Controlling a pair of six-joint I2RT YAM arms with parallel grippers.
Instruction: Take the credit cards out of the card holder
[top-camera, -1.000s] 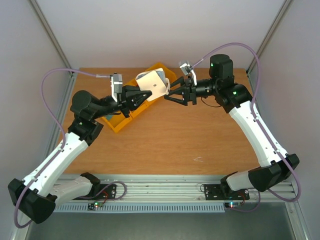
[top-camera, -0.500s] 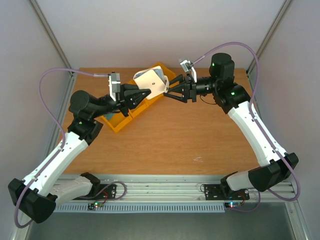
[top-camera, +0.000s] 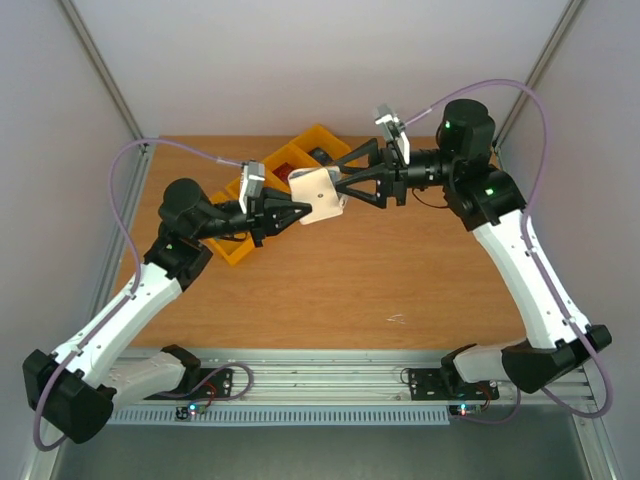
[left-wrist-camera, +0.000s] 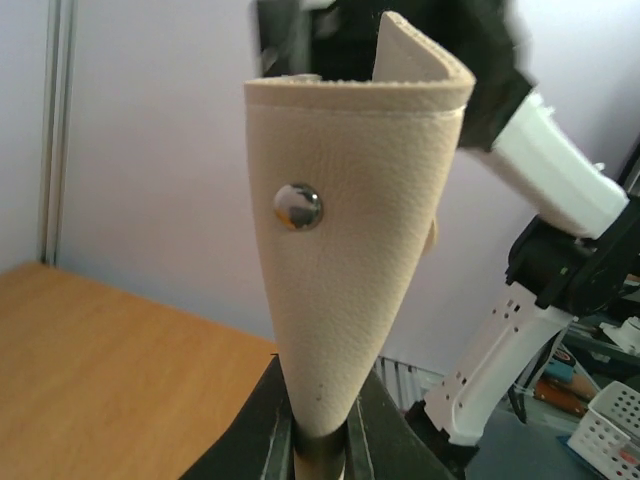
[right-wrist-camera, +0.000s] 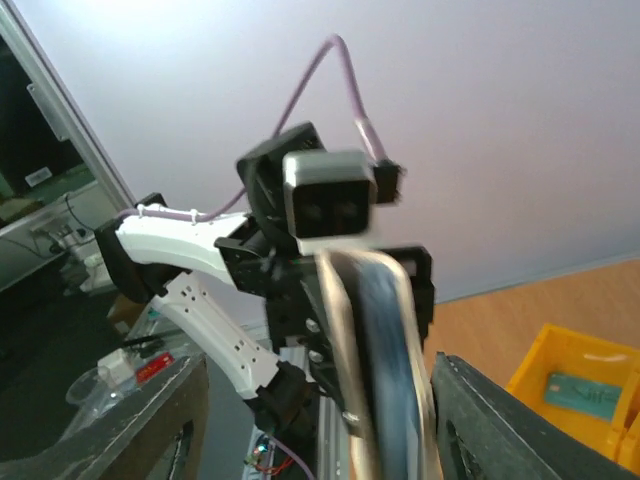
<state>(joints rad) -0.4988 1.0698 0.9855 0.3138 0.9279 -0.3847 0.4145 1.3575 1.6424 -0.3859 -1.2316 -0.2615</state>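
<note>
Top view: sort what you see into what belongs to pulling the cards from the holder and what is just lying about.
Job: card holder, clamped in the left gripper; right gripper, jaws open beside it. The cards cannot be made out.

Lying about: yellow bins; teal slip in one bin; table.

**A:** Top view: the card holder (top-camera: 318, 195) sits up off the table (top-camera: 350, 290), toward 12 o'clock from the table's middle.

**B:** And it's squeezed between the left fingers (top-camera: 283, 213), which come in from its 8 o'clock!

**A:** The right fingers (top-camera: 362, 192) meet it from 3 o'clock, spread either side of its edge.

**B:** Behind all of that is the row of bins (top-camera: 322, 133), on the table, slanting from 8 o'clock up to 1 o'clock.

**A:** Left wrist view: the holder stands up from the fingers at 6 o'clock, with the right arm (left-wrist-camera: 540, 170) behind it.
</note>
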